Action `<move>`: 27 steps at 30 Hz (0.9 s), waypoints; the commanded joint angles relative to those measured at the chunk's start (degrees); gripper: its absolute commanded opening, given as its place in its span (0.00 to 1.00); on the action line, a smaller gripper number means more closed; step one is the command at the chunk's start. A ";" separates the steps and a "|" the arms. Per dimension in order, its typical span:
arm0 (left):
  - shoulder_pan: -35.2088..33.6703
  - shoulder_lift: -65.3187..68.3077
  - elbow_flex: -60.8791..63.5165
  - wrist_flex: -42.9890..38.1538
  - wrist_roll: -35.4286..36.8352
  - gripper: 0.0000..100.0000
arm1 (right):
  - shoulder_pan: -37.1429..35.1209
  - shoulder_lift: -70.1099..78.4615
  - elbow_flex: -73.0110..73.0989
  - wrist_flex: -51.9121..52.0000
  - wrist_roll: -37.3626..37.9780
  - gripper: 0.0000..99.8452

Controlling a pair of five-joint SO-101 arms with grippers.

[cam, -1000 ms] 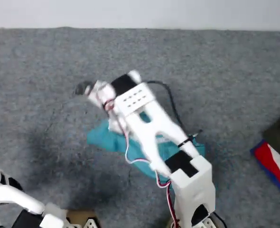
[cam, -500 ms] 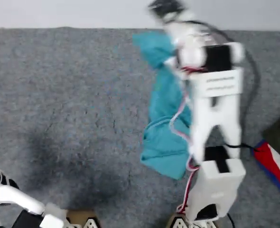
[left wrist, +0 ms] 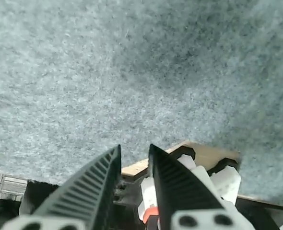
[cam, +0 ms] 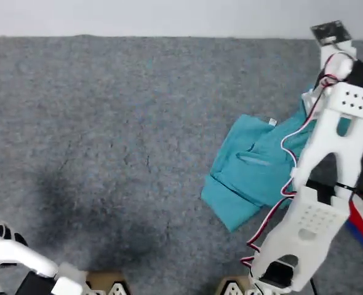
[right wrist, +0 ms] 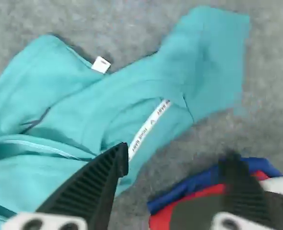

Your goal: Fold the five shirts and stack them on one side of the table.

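Down at the near left corner, the left gripper (left wrist: 133,155) hangs over the grey table (cam: 107,123). Its jaws are narrow, with only a slit between them, and it holds nothing. It is well apart from any cloth.

Right of centre lies the teal shirt (cam: 249,175), rumpled and partly doubled over on the table. Its long axis runs from near left to far right, where its far end passes under the right arm (cam: 326,147). The right gripper (right wrist: 176,155) hovers above that far-right end, by the collar, with its jaws spread wide and empty. So the shirt lies below this gripper and stretches away to its near left. The right arm is much the nearer, and I judge any next pinch falls to it, at the collar end.

At the right edge, just beside the teal sleeve, sits a heap of red, blue and dark cloth (right wrist: 194,191). I cannot tell whether that is one shirt or more, as the arm hides much of it.

Counted: two arms, two grippers, one teal shirt, one coloured heap.
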 commanded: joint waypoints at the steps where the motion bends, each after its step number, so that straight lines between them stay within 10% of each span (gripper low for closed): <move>1: 0.44 -0.18 -0.22 1.49 -0.53 0.09 | -3.12 -4.97 -0.18 2.24 -0.18 0.42; 12: 0.44 -0.18 -0.22 1.49 -0.53 0.09 | -23.34 -11.47 30.07 2.24 9.05 0.42; 27: 4.66 -0.44 -0.04 1.41 -0.44 0.09 | -20.53 -6.99 45.54 -8.22 8.62 0.32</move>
